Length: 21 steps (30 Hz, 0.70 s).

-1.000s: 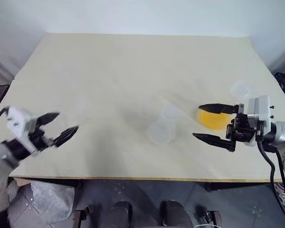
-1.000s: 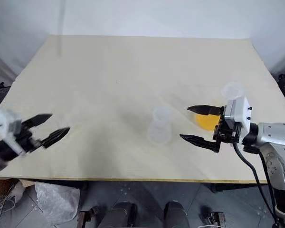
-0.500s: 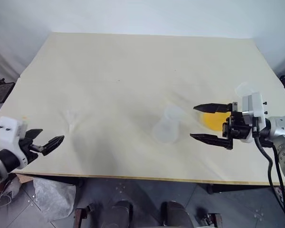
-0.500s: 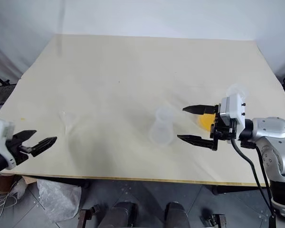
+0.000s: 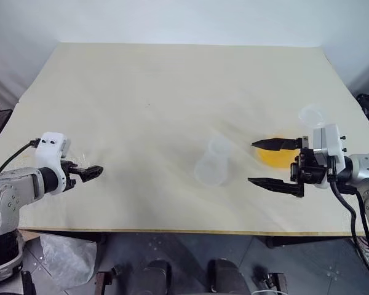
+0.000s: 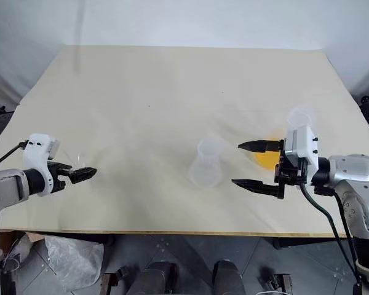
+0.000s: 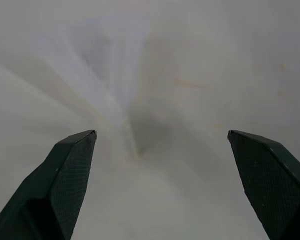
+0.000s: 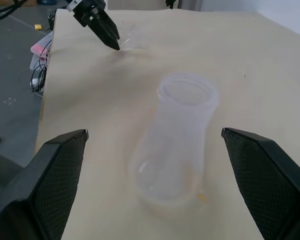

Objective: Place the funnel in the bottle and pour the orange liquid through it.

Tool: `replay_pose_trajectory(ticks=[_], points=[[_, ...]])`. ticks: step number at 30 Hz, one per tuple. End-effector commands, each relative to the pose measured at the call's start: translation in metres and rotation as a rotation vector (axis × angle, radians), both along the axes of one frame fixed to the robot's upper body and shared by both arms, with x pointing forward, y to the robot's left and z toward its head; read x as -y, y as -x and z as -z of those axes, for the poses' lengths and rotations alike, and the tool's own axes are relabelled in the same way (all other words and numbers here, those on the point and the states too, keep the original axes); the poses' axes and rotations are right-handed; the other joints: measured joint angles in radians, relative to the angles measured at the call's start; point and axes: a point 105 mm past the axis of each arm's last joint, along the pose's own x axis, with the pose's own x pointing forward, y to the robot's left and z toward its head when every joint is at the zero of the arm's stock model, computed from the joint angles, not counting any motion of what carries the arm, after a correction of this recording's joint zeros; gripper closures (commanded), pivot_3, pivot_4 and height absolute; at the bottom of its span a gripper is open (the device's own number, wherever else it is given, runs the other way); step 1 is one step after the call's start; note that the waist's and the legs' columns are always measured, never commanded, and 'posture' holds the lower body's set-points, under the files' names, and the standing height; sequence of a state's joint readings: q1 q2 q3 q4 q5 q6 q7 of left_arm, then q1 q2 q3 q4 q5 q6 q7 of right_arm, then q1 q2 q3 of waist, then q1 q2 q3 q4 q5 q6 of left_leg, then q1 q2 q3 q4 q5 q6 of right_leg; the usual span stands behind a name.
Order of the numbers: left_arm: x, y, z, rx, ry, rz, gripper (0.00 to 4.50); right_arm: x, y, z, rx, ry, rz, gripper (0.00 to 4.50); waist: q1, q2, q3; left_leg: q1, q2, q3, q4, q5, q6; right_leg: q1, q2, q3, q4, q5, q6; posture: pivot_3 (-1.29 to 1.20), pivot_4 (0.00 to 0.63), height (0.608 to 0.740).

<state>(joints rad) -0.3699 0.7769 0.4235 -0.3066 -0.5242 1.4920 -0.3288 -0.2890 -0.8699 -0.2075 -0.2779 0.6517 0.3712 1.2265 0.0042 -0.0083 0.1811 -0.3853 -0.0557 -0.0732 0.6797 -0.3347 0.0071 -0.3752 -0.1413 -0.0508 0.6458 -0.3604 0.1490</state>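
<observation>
Head views show my two arms over a pale table [image 5: 172, 86]; my left gripper [image 5: 93, 171] hangs low near the table's left edge, its jaws spread wide and holding nothing; the funnel [image 8: 132, 37] lies on the table just beside its fingertips, and in my left wrist view it is a blurred clear shape [image 7: 107, 90] between the two fingers; whether they touch it I cannot tell. My right gripper [image 5: 272, 163] is on the right side and points toward the middle; its jaws also stand wide and are empty. The bottle [image 5: 213, 163] stands upright near the middle of the table, just beyond my right fingertips; in my right wrist view it sits between the two fingers [image 8: 55, 170], apart from both, with its round mouth open to the top. The orange liquid [image 5: 277, 156] shows as a round patch behind my right gripper, partly hidden by it; a clear flask mouth [image 5: 312, 115] is above this patch, near the right edge; funnel and bottle are well apart.
</observation>
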Motion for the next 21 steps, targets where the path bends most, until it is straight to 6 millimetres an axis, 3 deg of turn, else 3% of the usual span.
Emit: replay_pose_trajectory(ticks=[1,7,14,21], points=[[-0.005,-0.001,-0.014,0.035,0.005,-0.042,0.02,0.001,0.007,-0.012,0.049,0.006,-0.005,0.00,-0.001,0.000,0.000,0.000,0.000,0.000,0.000,0.000,0.000,0.000,0.000,0.000,0.000,0.000,0.000,0.00,0.150,0.740],[-0.014,-0.018,-0.003,0.000,0.003,-0.118,0.02,-0.001,0.006,-0.011,0.050,0.012,-0.005,0.00,-0.002,0.000,0.000,0.000,0.000,0.000,0.001,0.000,0.000,0.000,0.000,0.000,0.000,0.000,0.000,0.00,0.150,0.740],[-0.009,-0.041,-0.005,-0.026,-0.005,-0.098,0.02,-0.002,0.007,-0.010,0.051,0.010,-0.007,0.00,0.004,0.000,0.000,0.000,-0.001,0.000,0.002,0.000,0.000,0.000,0.000,-0.002,0.001,0.000,0.000,0.00,0.150,0.740],[-0.001,-0.044,-0.005,-0.130,-0.032,-0.025,0.02,0.000,0.008,-0.007,0.049,0.012,0.002,0.00,0.004,0.000,0.000,0.000,-0.001,0.000,0.002,0.000,0.000,-0.001,0.000,-0.002,0.002,0.000,0.000,0.00,0.150,0.740]])
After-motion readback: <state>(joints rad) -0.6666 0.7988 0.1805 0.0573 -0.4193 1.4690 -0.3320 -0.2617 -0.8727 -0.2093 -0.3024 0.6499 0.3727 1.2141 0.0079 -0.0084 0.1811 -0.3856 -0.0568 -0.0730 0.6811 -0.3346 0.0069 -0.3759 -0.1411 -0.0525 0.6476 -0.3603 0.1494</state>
